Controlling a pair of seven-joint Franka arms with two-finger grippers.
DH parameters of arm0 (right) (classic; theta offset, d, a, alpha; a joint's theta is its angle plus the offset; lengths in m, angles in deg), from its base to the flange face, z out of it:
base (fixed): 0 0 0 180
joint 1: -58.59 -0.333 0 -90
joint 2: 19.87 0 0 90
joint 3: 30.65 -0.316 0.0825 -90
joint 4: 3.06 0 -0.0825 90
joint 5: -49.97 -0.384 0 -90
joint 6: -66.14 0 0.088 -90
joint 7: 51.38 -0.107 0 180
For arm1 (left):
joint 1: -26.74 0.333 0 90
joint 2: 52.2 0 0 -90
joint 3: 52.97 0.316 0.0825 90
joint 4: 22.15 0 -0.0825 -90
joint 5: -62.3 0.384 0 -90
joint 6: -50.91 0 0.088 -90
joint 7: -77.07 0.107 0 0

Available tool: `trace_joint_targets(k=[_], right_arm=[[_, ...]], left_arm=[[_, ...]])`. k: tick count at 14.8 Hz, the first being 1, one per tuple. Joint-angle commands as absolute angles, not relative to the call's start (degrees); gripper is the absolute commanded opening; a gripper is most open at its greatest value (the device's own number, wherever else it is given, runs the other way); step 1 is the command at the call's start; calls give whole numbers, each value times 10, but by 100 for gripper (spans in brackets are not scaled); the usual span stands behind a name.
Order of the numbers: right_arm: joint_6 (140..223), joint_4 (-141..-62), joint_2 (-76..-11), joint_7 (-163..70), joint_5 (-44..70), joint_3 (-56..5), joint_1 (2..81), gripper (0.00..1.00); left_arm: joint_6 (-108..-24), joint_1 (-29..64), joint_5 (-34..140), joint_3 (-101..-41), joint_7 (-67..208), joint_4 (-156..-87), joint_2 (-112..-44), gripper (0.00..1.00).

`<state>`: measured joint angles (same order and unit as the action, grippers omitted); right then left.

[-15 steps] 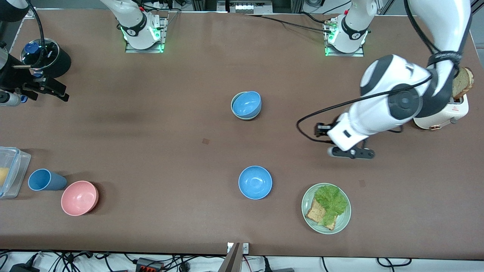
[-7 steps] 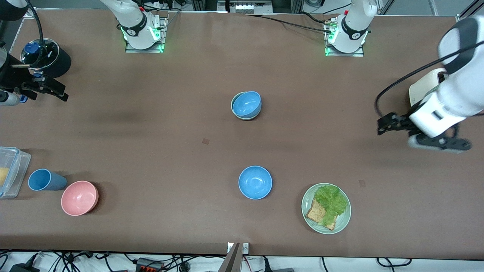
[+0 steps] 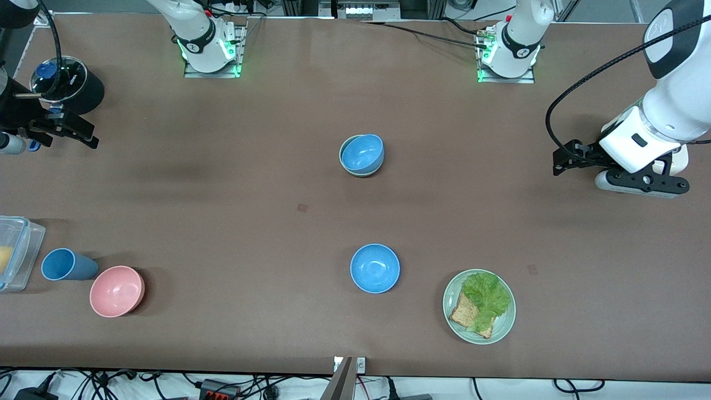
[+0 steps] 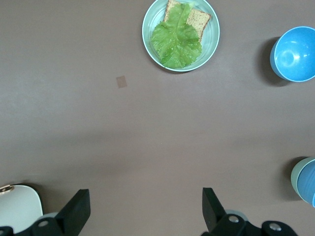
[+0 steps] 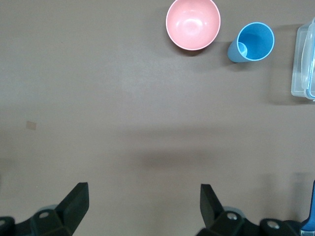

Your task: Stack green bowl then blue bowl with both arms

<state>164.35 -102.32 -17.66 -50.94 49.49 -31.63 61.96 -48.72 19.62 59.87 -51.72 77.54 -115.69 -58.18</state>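
A blue bowl (image 3: 363, 153) sits nested in the green bowl (image 3: 343, 161) at mid-table; only the green rim shows. Both also show at the edge of the left wrist view, the blue bowl (image 4: 310, 186) in the green bowl (image 4: 296, 178). A second blue bowl (image 3: 375, 268) stands alone, nearer to the front camera; it also shows in the left wrist view (image 4: 294, 54). My left gripper (image 3: 640, 185) is open and empty at the left arm's end of the table, its own view (image 4: 145, 209) showing bare table between the fingers. My right gripper (image 3: 58, 129) is open and empty (image 5: 142, 204) at the right arm's end.
A pale green plate (image 3: 451, 319) with lettuce and bread stands beside the lone blue bowl. A pink bowl (image 3: 116, 291), a blue cup (image 3: 65, 264) and a clear container (image 3: 16, 253) stand at the right arm's end. A white toaster (image 4: 17, 212) is under my left gripper.
My left arm has swung away from mid-table to its own end of the table, over the toaster. The bowls and my right arm have not moved.
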Motion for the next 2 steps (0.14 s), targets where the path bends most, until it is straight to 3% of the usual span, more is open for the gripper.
trace_joint_targets(k=[1,2], right_arm=[[1635,-1024,-167,-501,501,-324,630,100],[1636,-1023,-167,-502,500,-323,631,100]], left_arm=[[-468,186,592,-507,780,-1158,-577,100],[-466,186,592,-509,781,-1153,-579,100]])
